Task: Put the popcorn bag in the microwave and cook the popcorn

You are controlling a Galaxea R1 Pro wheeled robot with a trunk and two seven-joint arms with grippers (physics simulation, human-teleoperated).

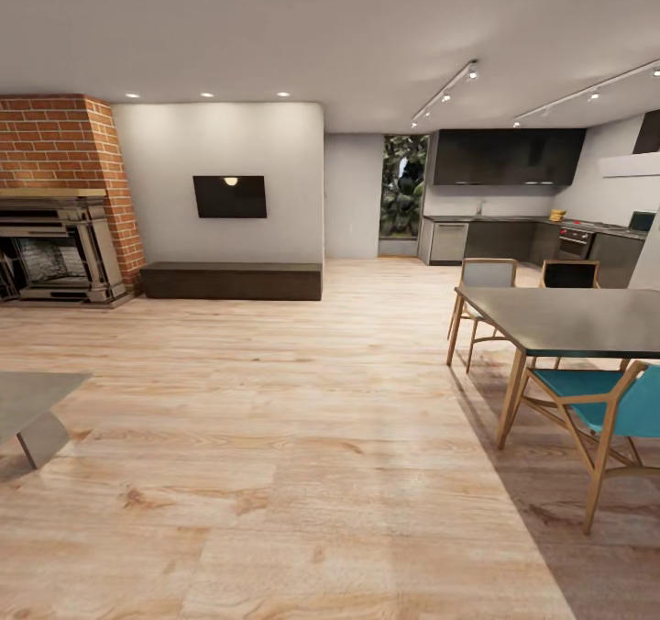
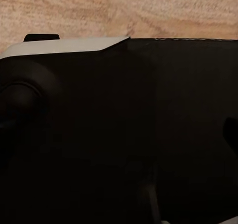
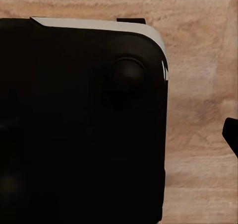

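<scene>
The robot stands in a big open room with a light wooden floor [image 1: 275, 437]. From its head view I see, on the left, a red brick fireplace [image 1: 60, 207] with a dark metal front. Next to it is a white wall with a black television [image 1: 230, 196], and under the television a long, low dark bench [image 1: 231, 281]. At the near left edge there is the corner of a grey low table [image 1: 32, 400].

On the right stands a dark dining table [image 1: 568, 319] with wooden legs. A chair with a teal seat [image 1: 600, 418] is just beside it on the near side, and two more chairs [image 1: 527, 276] are behind it.

The kitchen is far away, at the back right. There the grey countertop [image 1: 486, 218] lies on dark cabinets, with black upper cabinets [image 1: 509, 156] above. The popcorn bag and the microwave are too small to find at this distance.

In both wrist views a black and white part of the robot body [image 2: 119, 134] covers almost everything, with wooden floor behind it. I cannot tell whether the fingers of either arm are apart or together.
</scene>
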